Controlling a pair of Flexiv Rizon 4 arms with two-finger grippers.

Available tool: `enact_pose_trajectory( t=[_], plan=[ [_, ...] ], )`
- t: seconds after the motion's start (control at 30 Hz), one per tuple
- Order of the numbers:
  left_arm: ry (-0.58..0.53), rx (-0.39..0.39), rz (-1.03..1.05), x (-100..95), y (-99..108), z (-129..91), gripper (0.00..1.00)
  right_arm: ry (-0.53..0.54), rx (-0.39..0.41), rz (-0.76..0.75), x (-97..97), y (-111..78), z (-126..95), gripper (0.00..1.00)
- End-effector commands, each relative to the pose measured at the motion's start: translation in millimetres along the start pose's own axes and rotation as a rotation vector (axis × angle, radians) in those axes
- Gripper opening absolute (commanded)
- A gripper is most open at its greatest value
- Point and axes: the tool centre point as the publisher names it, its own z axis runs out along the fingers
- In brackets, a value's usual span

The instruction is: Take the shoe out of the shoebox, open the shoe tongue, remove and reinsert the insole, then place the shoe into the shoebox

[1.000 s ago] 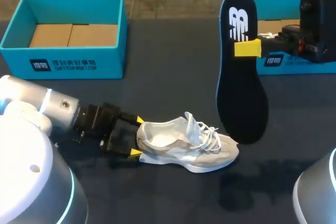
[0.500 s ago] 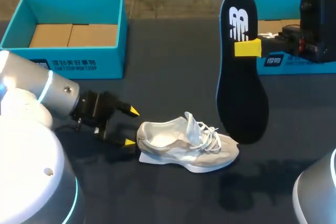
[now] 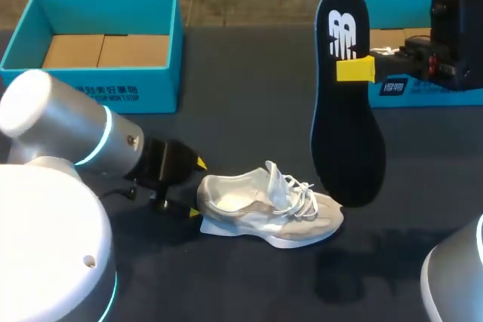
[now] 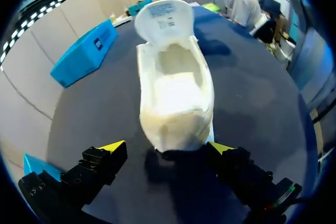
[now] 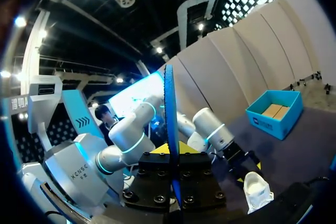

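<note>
Behind the shoe (image 3: 268,213), left gripper (image 4: 167,147) gapes (wrist view reveals shoe's interior); right gripper (image 3: 355,69) clamps insole (image 3: 347,141).

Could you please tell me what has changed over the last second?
The left end effector backed off the heel of the shoe, then edged close again, open, as its arm swung further over the table. The shoe did not move, and the right end effector kept holding the insole upright.

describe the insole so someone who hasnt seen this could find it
On the dark table, find the white shoe near the front. Right of it, the right claw holds the insole upright: a flat black foot shape with a white logo.
</note>
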Motion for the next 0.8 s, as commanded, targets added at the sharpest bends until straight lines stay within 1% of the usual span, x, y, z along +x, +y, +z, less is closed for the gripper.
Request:
enact_pose_trajectory(
  t=[0.03, 0.3, 0.33, 0.43, 0.5, 0.6, 0.63, 0.7, 0.8],
  plan=[
    [0.035, -0.200, 0.090, -7.0, -6, -13, 1.00, 0.003, 0.005, 0.002, -2.7, 2.2, 2, 0.00],
    [0.035, -0.200, 0.090, -7.0, -6, -13, 1.00, 0.003, 0.005, 0.002, -2.7, 2.2, 2, 0.00],
    [0.050, -0.204, 0.087, -6.8, -7, -13, 1.00, 0.003, 0.005, 0.002, -2.7, 2.2, 2, 0.00],
    [0.119, -0.244, 0.058, -7.7, -11, -15, 1.00, 0.003, 0.005, 0.002, -2.7, 2.2, 2, 0.00],
    [0.162, -0.286, 0.042, -8.6, -13, -16, 1.00, 0.003, 0.005, 0.002, -2.7, 2.2, 2, 0.00],
    [0.170, -0.335, 0.038, -8.8, -15, -17, 1.00, 0.003, 0.005, 0.002, -2.7, 2.2, 2, 0.00],
    [0.178, -0.365, 0.039, -8.4, -16, -18, 1.00, 0.003, 0.005, 0.002, -2.7, 2.2, 2, 0.00],
    [0.175, -0.374, 0.048, -6.8, -19, -19, 1.00, 0.003, 0.005, 0.002, -2.7, 2.2, 2, 0.00],
    [0.155, -0.420, 0.072, -3.0, -22, -21, 1.00, 0.003, 0.005, 0.002, -2.7, 2.2, 2, 0.00]
  ],
)
